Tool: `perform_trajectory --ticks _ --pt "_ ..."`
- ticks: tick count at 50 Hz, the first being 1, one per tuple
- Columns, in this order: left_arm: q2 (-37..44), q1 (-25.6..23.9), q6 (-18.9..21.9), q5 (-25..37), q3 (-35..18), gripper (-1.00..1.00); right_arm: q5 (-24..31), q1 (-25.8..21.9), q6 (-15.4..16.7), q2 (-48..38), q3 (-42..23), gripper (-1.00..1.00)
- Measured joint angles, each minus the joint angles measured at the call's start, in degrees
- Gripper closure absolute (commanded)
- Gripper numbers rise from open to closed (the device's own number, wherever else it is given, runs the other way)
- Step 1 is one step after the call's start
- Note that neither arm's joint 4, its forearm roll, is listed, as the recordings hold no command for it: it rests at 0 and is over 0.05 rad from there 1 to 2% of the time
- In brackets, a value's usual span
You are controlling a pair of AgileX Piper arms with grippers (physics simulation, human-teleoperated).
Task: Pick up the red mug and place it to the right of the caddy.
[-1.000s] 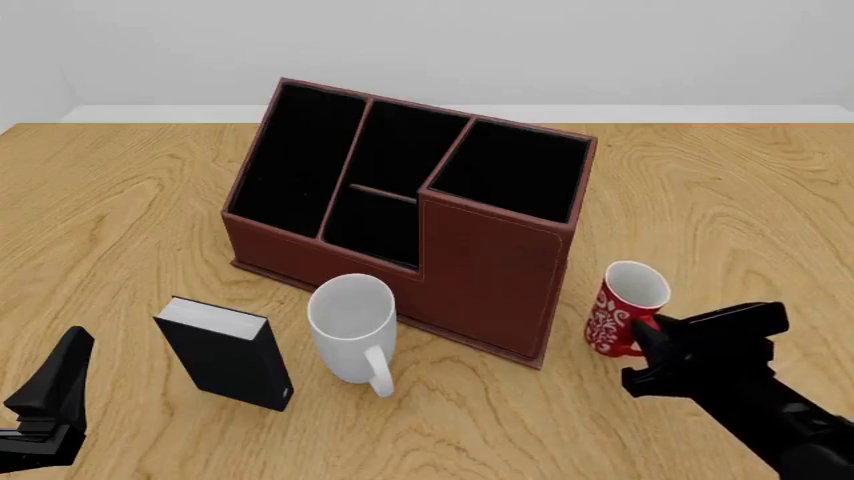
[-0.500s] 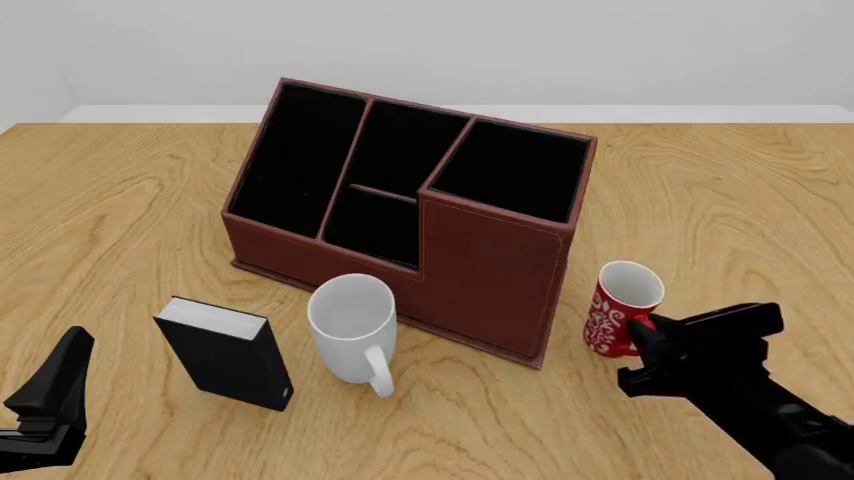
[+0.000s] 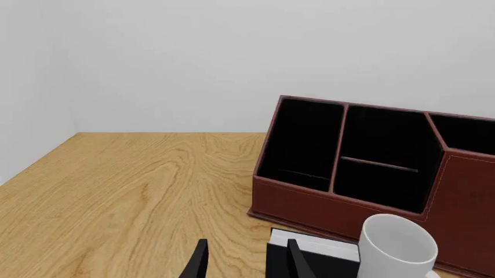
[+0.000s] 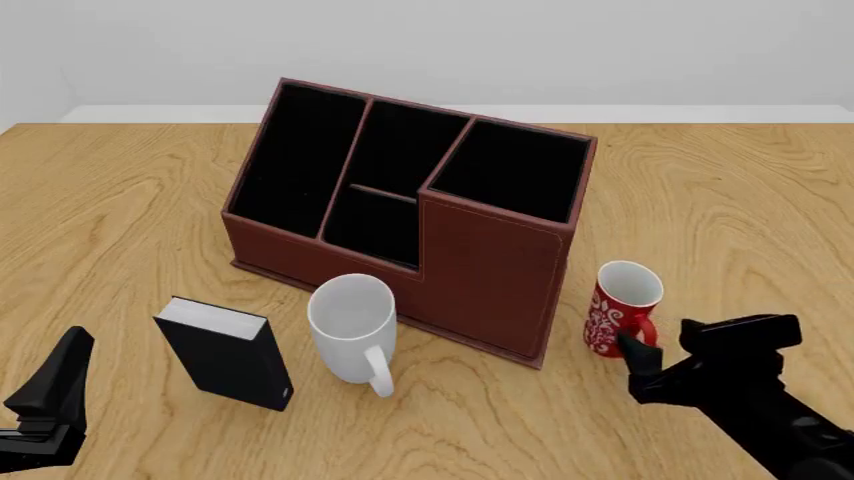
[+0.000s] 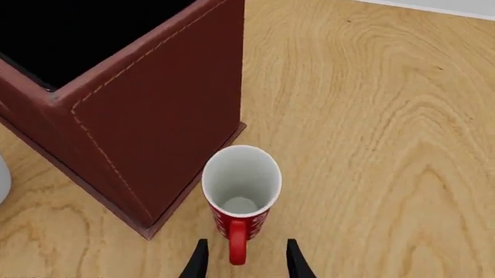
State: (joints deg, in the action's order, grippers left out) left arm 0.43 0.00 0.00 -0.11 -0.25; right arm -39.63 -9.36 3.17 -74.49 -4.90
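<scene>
The red mug [image 4: 622, 309] with its white floral pattern stands upright on the table just right of the caddy [image 4: 400, 215], close to the caddy's near right corner. In the right wrist view the red mug [image 5: 240, 191] shows its white inside, with its handle pointing back at the camera. My right gripper [image 4: 678, 347] is open just in front of the mug. Its fingertips [image 5: 199, 260] stand on either side of the handle without touching it. My left gripper [image 4: 54, 400] rests open at the near left corner, holding nothing. The left wrist view shows the caddy [image 3: 371, 174] ahead.
A plain white mug [image 4: 355, 325] stands in front of the caddy, handle toward me. A small black book-like box [image 4: 224, 352] stands to its left. Bare wooden table [image 4: 747, 220] stretches right of and behind the red mug.
My right gripper has opened and let go of the red mug. The mug now stands free. The left arm has not moved.
</scene>
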Motion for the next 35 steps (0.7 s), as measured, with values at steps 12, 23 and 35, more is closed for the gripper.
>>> perform_trajectory --ticks 12,23,35 --pt "0.00 0.00 0.00 0.00 0.00 -1.00 7.87 0.23 -0.66 10.69 2.14 -1.00" --pt "0.00 0.00 0.00 0.00 0.00 -1.00 30.10 -0.22 -0.97 36.00 3.18 -1.00" --pt "0.00 0.00 0.00 0.00 0.00 -1.00 57.89 -1.29 -0.98 62.77 -2.04 -1.00"
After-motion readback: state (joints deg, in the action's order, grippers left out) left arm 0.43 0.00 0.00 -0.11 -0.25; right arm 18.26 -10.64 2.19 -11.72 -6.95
